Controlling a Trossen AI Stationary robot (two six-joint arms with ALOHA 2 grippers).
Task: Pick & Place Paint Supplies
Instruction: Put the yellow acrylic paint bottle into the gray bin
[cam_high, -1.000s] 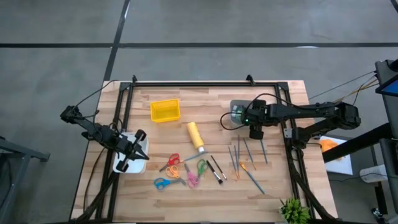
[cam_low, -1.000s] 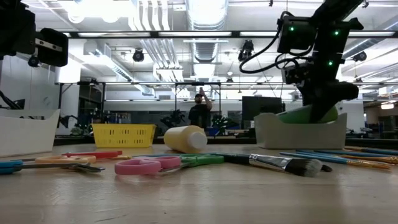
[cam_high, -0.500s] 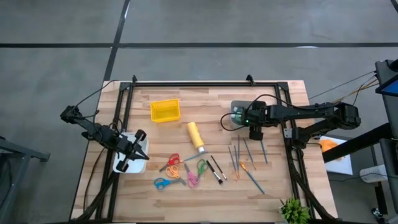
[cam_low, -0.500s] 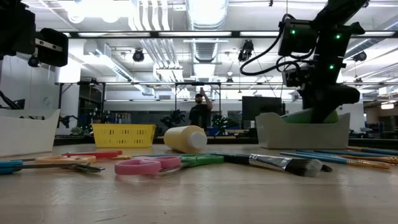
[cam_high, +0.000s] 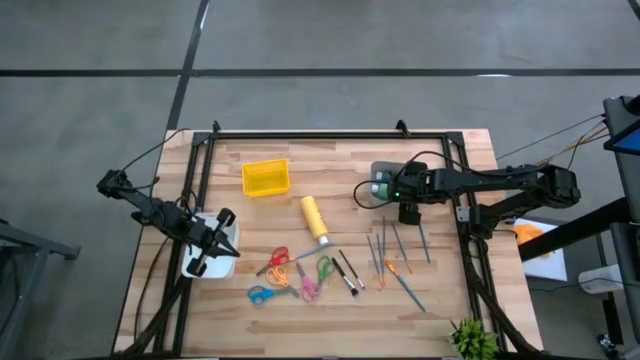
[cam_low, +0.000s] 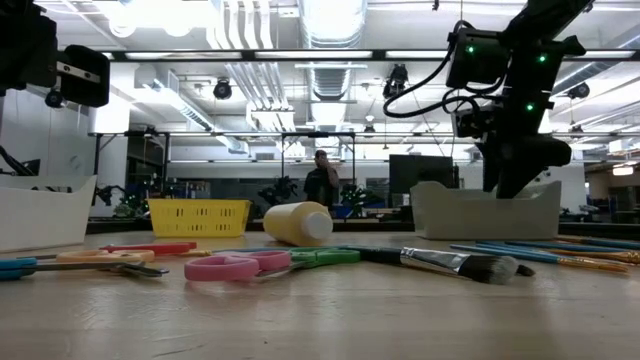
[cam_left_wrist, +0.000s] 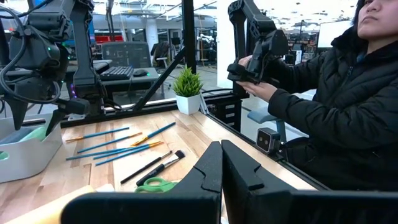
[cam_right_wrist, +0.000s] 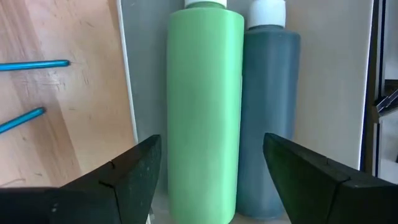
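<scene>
my right gripper (cam_right_wrist: 208, 180) hangs over the grey bin (cam_right_wrist: 333, 74), fingers spread apart, gripping nothing. the light green bottle (cam_right_wrist: 204, 106) lies in the bin, touching the dark green bottle (cam_right_wrist: 268, 112). my left gripper (cam_left_wrist: 221, 168) waits pressed together.

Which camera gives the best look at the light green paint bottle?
The right wrist view: the light green paint bottle fills the picture, lying in the grey bin beside a dark green bottle, between the right gripper's open fingers. The high view shows only a green speck; the low view hides it, and the left wrist view shows only a bit of it.
</scene>
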